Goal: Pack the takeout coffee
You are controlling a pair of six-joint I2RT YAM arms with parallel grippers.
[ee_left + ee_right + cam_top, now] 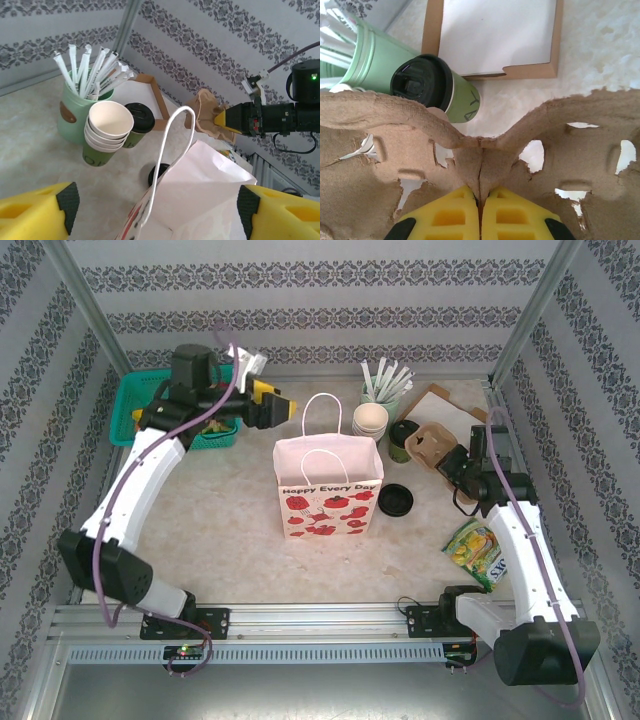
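The takeout coffee (403, 439), a green cup with a black lid, stands upright behind the bag's right side, next to a stack of lidless cups (370, 421). In the right wrist view the takeout coffee (437, 87) sits just beyond the brown pulp cup carrier (480, 150). My right gripper (480, 195) is shut on the carrier's middle ridge, and the cup carrier (430, 445) hangs right of the coffee. My left gripper (283, 408) hovers open behind the white paper bag (328, 485). In its wrist view the left gripper (157, 201) has the bag's open mouth (210, 185) below it.
A mint holder with wrapped straws (381, 388) stands behind the cups. A cardboard tray (445, 405) lies at the back right. A loose black lid (395, 500) rests right of the bag, and a snack packet (474, 551) lies near the right arm. A green basket (140, 410) sits at the back left.
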